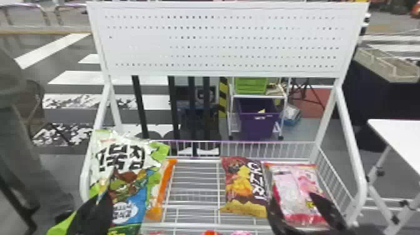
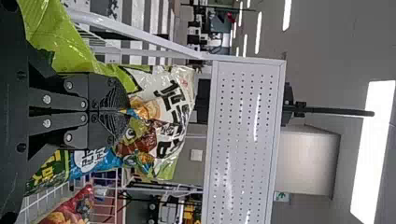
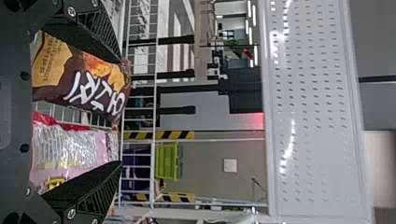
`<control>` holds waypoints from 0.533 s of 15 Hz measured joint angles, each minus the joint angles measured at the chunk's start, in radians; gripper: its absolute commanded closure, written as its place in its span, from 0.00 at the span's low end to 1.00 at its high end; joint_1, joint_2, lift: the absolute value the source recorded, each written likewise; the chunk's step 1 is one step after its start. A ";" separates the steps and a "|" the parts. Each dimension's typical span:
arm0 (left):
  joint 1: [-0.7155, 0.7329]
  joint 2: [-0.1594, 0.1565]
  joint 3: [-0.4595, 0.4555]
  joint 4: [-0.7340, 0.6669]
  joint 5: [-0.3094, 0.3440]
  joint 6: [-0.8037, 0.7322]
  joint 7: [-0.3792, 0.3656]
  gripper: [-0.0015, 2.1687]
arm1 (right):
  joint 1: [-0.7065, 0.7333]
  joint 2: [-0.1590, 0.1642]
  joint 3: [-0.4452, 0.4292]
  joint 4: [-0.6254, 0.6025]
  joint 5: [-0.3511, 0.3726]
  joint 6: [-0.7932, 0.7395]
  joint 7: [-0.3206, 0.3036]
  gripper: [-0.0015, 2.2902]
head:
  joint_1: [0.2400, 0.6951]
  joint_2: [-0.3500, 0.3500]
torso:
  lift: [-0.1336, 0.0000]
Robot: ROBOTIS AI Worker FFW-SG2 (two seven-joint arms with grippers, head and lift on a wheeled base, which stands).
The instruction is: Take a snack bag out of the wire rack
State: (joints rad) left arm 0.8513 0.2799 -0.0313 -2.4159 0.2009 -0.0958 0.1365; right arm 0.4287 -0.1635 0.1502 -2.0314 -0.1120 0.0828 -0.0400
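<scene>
In the head view, the left tool is at the lower left, in front of a large green-and-white snack bag. The left wrist view shows its two fingers nearly together, pinching that bag at a fold in its printed front. The bag overlaps the left side of the wire rack; whether its lower end touches the wires, I cannot tell.

At the lower right of the head view, the right tool has its fingers spread above a pink snack bag. The right wrist view shows the ridged inner faces of those fingers, with the pink bag and a brown snack bag beyond the gap. In the head view, the brown bag lies in the rack just beside the pink one, right of centre.

The head view also shows an orange-edged packet beside the green-and-white bag, which partly covers it. The left wrist view takes in long ceiling lights at the right of the frame.

In the head view, the left tool hides part of its bag, and the bottom edge cuts the bag off. Red and pink scraps along that edge are too cropped to identify.
</scene>
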 measured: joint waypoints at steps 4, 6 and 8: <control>0.001 0.001 0.005 0.002 0.000 0.005 0.000 0.98 | -0.283 0.017 0.099 0.208 -0.043 0.210 -0.014 0.06 | 0.57 0.50 | 1.00; 0.001 0.002 0.008 0.003 0.002 0.006 0.000 0.98 | -0.371 0.032 0.119 0.285 -0.068 0.262 -0.012 0.06 | 0.57 0.50 | 1.00; -0.001 0.002 0.011 0.007 0.005 0.006 0.000 0.98 | -0.428 0.038 0.139 0.336 -0.076 0.300 -0.012 0.14 | 0.57 0.50 | 1.00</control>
State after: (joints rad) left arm 0.8499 0.2822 -0.0208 -2.4093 0.2055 -0.0896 0.1365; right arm 0.0010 -0.1256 0.2888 -1.6950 -0.1880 0.3831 -0.0520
